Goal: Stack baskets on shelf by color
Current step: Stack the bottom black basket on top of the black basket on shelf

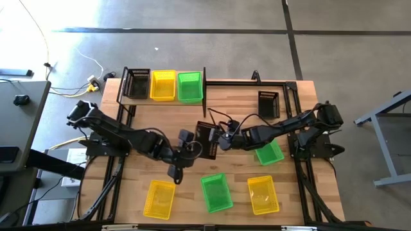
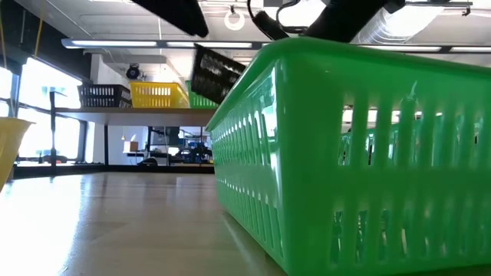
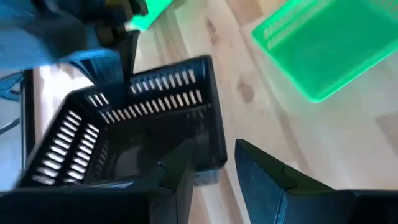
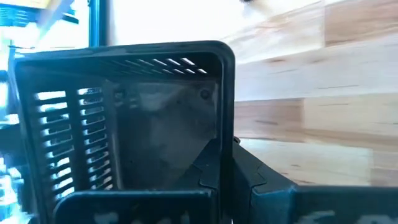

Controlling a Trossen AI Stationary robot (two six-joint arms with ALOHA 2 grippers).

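The shelf point(image 1: 122, 97) stands at the table's far left and carries a black point(image 1: 137, 83), a yellow point(image 1: 162, 85) and a green basket point(image 1: 190, 86) side by side. My right gripper point(image 1: 222, 141) is shut on another black basket point(image 1: 206, 139), which is tipped and held above the table's middle. My left gripper point(image 3: 214, 152) is open and slants down at that basket's near-left corner point(image 3: 211, 155); whether it touches, I cannot tell. A green basket point(image 1: 270, 153) lies under my right arm. My right gripper pinches one side wall of the black basket point(image 4: 227, 118) at its rim, one finger point(image 4: 211, 171) inside and the other point(image 4: 261, 183) outside. It comes from the table's right, slanting down. The basket hangs tipped, its open top toward the gripper, clear of the table point(image 2: 219, 73).
A yellow point(image 1: 159, 199), a green point(image 1: 216, 192) and another yellow basket point(image 1: 263, 194) lie in a row along the near edge. One more black basket point(image 1: 268, 104) stands at the far right beside a black frame point(image 1: 292, 96). Bare wood shows between the shelf and the arms.
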